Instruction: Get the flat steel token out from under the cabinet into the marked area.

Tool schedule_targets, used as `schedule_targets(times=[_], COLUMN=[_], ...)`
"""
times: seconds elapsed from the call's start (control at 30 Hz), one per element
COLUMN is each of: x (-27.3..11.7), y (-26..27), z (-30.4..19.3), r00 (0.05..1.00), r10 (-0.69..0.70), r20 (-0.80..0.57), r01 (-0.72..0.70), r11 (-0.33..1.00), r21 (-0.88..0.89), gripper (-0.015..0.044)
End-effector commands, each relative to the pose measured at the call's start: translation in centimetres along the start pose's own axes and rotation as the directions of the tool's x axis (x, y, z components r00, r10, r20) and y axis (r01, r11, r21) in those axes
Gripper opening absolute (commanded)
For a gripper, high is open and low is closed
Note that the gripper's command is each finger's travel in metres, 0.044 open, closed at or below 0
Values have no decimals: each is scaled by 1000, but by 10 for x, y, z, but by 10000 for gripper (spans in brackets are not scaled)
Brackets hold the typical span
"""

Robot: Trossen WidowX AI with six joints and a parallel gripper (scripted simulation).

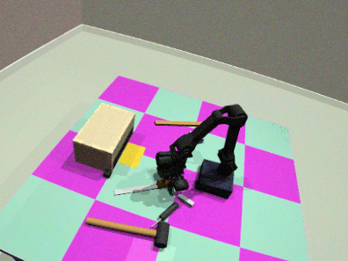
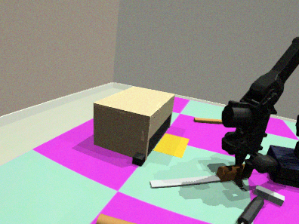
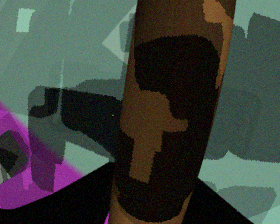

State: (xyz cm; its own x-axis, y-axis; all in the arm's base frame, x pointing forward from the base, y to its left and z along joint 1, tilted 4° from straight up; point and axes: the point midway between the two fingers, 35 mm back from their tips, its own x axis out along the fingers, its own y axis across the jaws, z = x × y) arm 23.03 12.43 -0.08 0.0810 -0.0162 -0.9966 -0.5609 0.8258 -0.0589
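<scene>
The beige cabinet [image 1: 103, 128] [image 2: 121, 129] stands at the left, a dark opening low along its front side. The yellow marked area [image 1: 132, 155] [image 2: 171, 145] lies in front of it, and nothing shows on it. The token is not visible in any view. My gripper [image 1: 170, 187] [image 2: 241, 172] is shut on the brown handle [image 3: 145, 115] of a tool with a long, flat pale blade [image 1: 134, 189] [image 2: 185, 182]. The blade points left, low over the table, in front of the cabinet's near end; its exact height is hard to tell. The handle hides much of the wrist view.
A small black block [image 1: 107, 174] [image 2: 138, 158] sits at the cabinet's near front corner. A hammer [image 1: 123, 228], a dark-handled screwdriver [image 1: 169, 211] [image 2: 251, 210] and a grey-white bar [image 1: 185, 200] [image 2: 269, 195] lie on the near side. A wooden stick [image 1: 176, 123] [image 2: 208, 120] lies behind the arm.
</scene>
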Motion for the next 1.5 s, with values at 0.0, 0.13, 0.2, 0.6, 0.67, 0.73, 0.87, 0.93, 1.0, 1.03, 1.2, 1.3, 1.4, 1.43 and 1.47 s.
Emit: schedule_targets(times=[0.0,0.13,0.2,0.6,0.67,0.73,0.87,0.93,1.0,1.03,1.2,1.3,1.4,1.43,1.47], x=[-1,-1,-1,-1,-1,-1,-1,-1,-1,-1,-1,-1,-1,-1,-1], y=[5,9,11,21,22,23,25,27,28,29,29,30,30,30,30], z=[3,4,5,8,8,8,9,10,10,10,10,10,10,10,10], r00=[1000,1000,1000,1000,1000,1000,1000,1000,1000,1000,1000,1000,1000,1000,1000], r10=[0,0,0,1,1,1,2,2,2,2,2,2,2,2,2], r20=[4,4,4,4,4,4,4,4,4,4,4,4,4,4,4], r01=[0,0,0,-1,-1,-1,-2,-2,-2,-2,-2,-2,-2,-2,-2], r11=[1000,1000,1000,1000,1000,1000,1000,1000,1000,1000,1000,1000,1000,999,999], r21=[-3,-3,-3,-2,-2,-2,-2,-2,-2,-2,-1,8,28,35,43], gripper=[0,0,0,0,0,0,0,0,0,0,0,0,0,0,0])
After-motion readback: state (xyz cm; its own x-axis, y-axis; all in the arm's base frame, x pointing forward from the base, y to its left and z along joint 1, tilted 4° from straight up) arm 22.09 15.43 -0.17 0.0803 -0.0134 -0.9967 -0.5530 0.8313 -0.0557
